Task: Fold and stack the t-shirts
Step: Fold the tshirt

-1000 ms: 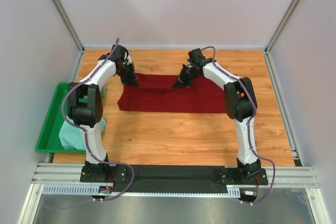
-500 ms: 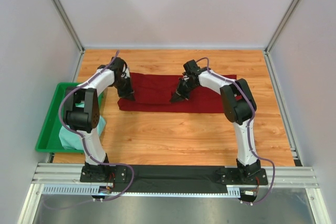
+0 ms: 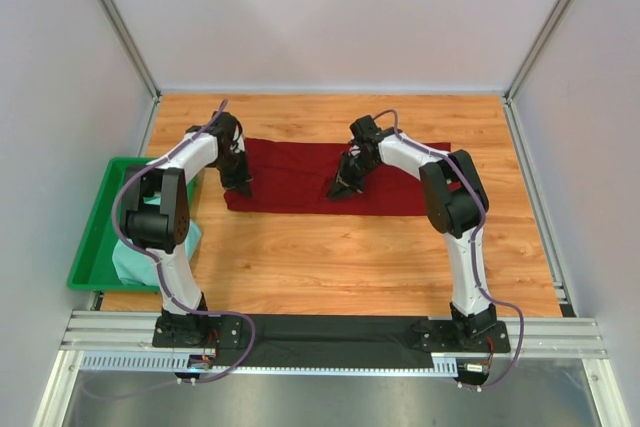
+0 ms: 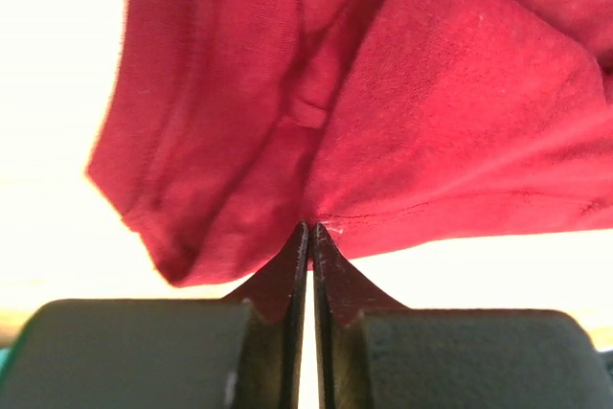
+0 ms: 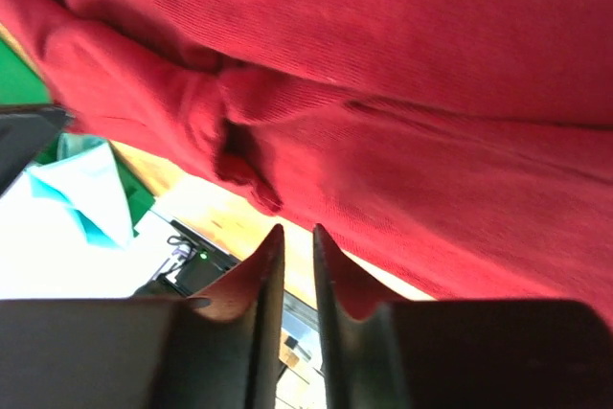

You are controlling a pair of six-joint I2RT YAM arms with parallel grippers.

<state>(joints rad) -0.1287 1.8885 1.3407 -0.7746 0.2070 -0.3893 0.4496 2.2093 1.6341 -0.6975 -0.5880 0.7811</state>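
Note:
The dark red t-shirt (image 3: 300, 175) lies as a wide folded band across the far half of the wooden table. My left gripper (image 3: 243, 190) is at the shirt's near left corner. In the left wrist view it (image 4: 312, 227) is all but shut, its tips pinching the hem of the red cloth (image 4: 431, 122). My right gripper (image 3: 340, 193) is low at the shirt's near edge, middle. In the right wrist view it (image 5: 297, 230) shows a narrow empty gap, with the red cloth (image 5: 402, 93) just beyond the tips. The pale mint t-shirt (image 3: 135, 257) lies bunched in the green tray.
The bright green tray (image 3: 95, 237) sits at the table's left edge beside the left arm. White walls with metal posts close in the table on three sides. Bare wood (image 3: 340, 257) lies between the red shirt and the arm bases.
Both grippers came toward the near side, carrying the shirt's far edge over onto itself. The right jaws have since parted off the cloth. The left jaws have only barely eased.

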